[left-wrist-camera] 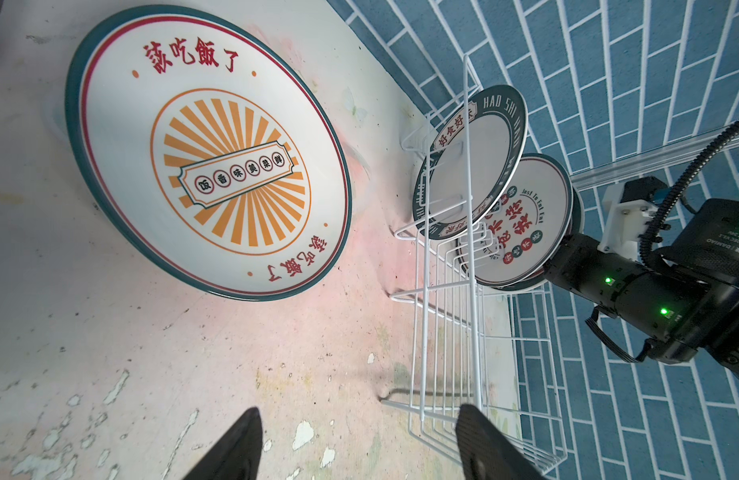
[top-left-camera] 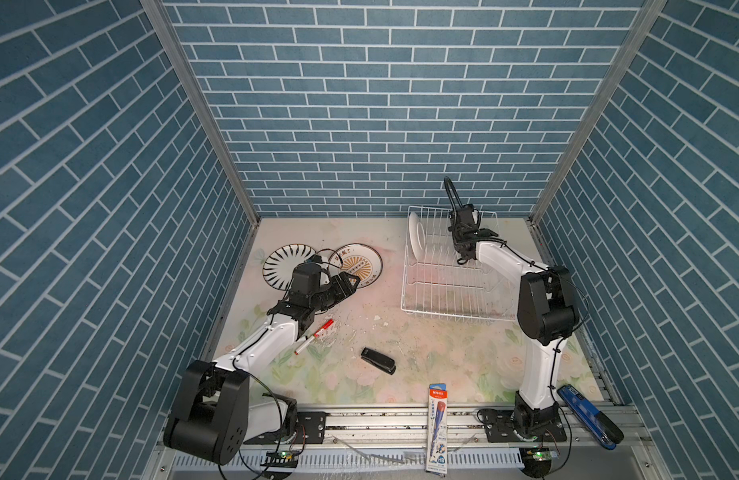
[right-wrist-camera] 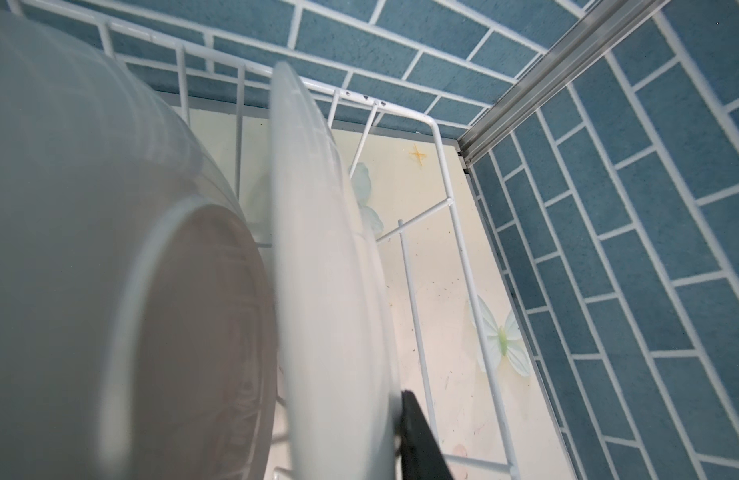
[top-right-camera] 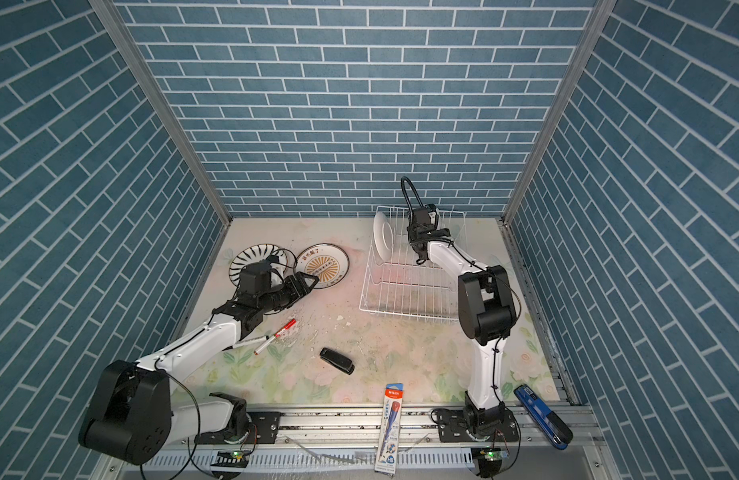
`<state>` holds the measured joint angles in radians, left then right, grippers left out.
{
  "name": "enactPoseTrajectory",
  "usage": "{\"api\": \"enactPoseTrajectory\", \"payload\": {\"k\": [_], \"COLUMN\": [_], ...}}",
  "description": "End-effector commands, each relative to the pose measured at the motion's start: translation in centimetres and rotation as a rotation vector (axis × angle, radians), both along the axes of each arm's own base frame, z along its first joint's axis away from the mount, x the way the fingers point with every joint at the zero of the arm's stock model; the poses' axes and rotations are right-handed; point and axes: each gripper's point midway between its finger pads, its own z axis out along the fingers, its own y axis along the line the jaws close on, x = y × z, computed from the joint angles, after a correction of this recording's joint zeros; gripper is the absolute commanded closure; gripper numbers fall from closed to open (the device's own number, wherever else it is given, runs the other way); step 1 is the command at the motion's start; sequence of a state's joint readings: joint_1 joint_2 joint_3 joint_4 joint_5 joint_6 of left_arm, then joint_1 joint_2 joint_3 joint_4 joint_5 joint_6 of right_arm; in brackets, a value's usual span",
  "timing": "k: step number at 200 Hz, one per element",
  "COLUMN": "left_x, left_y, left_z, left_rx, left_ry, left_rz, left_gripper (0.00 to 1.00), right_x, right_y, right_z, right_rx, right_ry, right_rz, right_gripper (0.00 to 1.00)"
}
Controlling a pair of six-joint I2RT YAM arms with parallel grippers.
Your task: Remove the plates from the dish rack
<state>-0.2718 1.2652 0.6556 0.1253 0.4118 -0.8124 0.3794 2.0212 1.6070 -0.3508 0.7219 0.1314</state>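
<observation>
Left gripper hovers low over the floral table, jaws wide apart with nothing between them, right at the near edge of the orange-gold plate. That plate lies flat and face up on the left half, and the striped plate lies flat just to its left. Whether their rims touch, I cannot tell. On the far right stands the dish rack, with plates upright in its far end. The green-rimmed plate is at the far left corner, and a red-lettered plate is slotted just to its right. The right gripper is down inside the rack at that far end. The wrist view shows one dark finger against the rim of a white-backed plate, the other finger hidden, so clamped or not, I cannot tell. Near the middle, a black stapler and a red-and-white marker lie loose.
</observation>
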Motion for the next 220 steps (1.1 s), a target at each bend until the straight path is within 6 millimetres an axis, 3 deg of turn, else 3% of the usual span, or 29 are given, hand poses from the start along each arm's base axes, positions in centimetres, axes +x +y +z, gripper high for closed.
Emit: {"api": "enactPoseTrajectory", "payload": {"k": [1, 220], "left_x": [-0.41, -0.43], "left_y": [0.01, 0.0], "left_z": [-0.22, -0.05], "left_rx": [0.011, 0.011], "left_ry": [-0.006, -0.009], "left_rz": [-0.008, -0.009], "left_gripper": [0.24, 0.24], "right_x": [-0.57, -0.5], "right_y": [-0.12, -0.67], "right_z": [0.64, 0.73], "right_rx": [0.008, -0.068], "right_ry": [-0.011, -0.047], "right_rz": [-0.006, -0.06], "right_gripper": [0.83, 0.98]}}
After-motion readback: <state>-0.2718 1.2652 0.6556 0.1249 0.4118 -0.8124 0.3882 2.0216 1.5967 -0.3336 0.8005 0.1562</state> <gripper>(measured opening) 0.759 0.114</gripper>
